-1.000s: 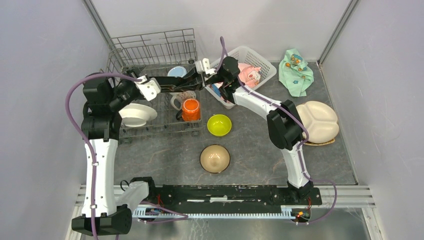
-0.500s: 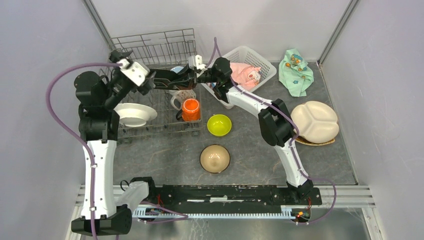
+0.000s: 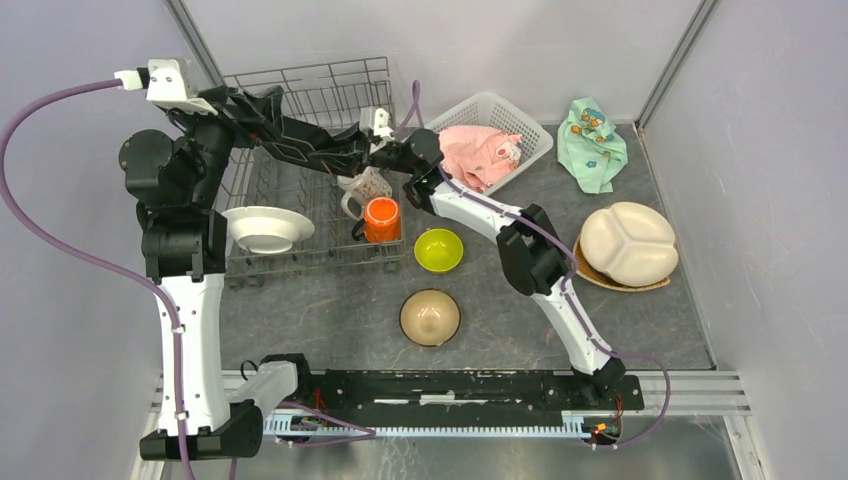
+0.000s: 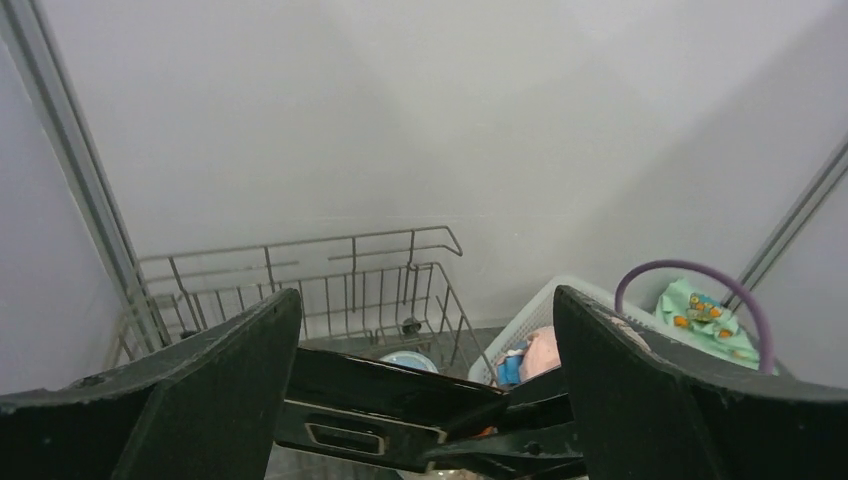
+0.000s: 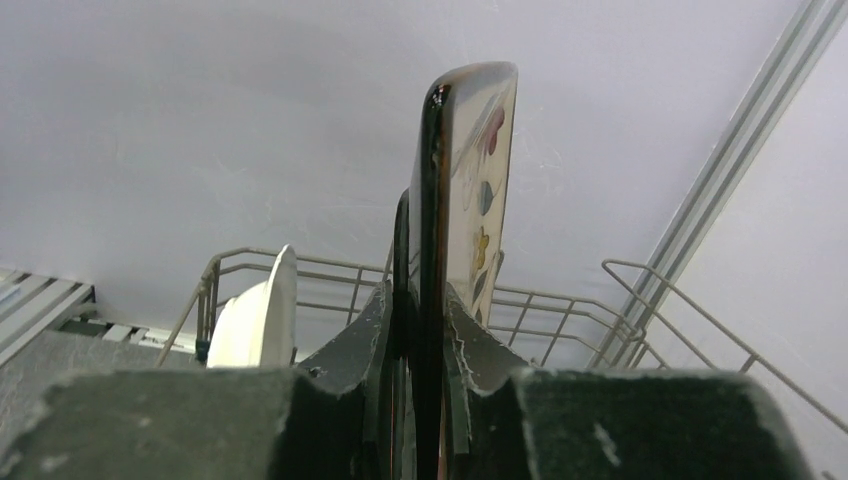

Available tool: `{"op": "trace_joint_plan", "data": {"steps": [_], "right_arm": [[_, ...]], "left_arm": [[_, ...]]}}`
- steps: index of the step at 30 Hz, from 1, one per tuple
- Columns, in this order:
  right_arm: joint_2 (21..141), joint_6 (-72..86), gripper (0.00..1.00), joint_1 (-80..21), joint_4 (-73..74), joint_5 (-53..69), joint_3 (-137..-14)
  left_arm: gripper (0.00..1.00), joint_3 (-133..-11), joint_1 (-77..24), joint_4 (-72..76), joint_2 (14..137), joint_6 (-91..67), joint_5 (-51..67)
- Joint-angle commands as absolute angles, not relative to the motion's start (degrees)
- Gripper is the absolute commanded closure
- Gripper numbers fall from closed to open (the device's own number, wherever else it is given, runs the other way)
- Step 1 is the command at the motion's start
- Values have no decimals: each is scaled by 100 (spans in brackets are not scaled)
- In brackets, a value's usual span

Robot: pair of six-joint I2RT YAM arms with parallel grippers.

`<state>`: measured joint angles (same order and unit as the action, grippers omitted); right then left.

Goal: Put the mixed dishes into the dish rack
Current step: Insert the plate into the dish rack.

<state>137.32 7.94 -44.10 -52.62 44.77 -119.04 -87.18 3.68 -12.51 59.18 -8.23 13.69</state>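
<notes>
My right gripper (image 3: 378,152) is shut on the edge of a dark square plate (image 3: 318,141) and holds it on edge over the grey wire dish rack (image 3: 300,95). In the right wrist view the plate (image 5: 432,200) stands upright between my shut gripper (image 5: 420,300). My left gripper (image 3: 262,105) is open, raised above the plate's far end. In the left wrist view the gripper (image 4: 425,300) is open, with the plate (image 4: 380,395) below it. A white plate (image 3: 265,228), an orange mug (image 3: 381,218) and a white patterned mug (image 3: 362,188) are in the rack. A light-blue mug (image 4: 405,360) shows behind the plate.
A lime-green bowl (image 3: 438,249) and a tan bowl (image 3: 430,317) sit right of the rack's front. A cream divided plate (image 3: 628,243) rests on a brown woven tray at the right. A white lattice basket (image 3: 525,125) holds a pink cloth (image 3: 478,152). A mint-green cloth (image 3: 592,140) lies at the back right.
My left arm has risen and swung back to the left, its gripper still near the plate. My right gripper has carried the dark plate leftward over the rack.
</notes>
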Motion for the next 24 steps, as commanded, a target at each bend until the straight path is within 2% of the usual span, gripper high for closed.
{"op": "trace_joint_plan", "data": {"steps": [1,5,8,10,14,18,24], "right_arm": [[13792,798,100,-4578,-6716,3531,-12818],[13940,918,100,-4640,-6851,3631,-12785],[14002,937,100,-4698,-6983,3709,-12633],[14082,924,100,-4740,-7029,3693,-12657],[14199,768,100,-4811,-6970,3700,-12788],[14127,667,100,-4853,-6970,3850,-12709],[13992,472,100,-4921,-7011,3953,-12577]], "left_arm": [[0,-8919,389,-1710,6017,-1846,787],[0,-8936,395,-1915,6172,-1970,281],[0,-8973,393,-2376,6385,-2535,-1147],[0,-9006,389,-2686,6512,-2954,-1652],[0,-8970,392,-2978,6640,-4128,-1601],[10,-9236,389,-3719,6763,-5443,-1451],[5,-9086,387,-4120,6645,-6043,-1429]]}}
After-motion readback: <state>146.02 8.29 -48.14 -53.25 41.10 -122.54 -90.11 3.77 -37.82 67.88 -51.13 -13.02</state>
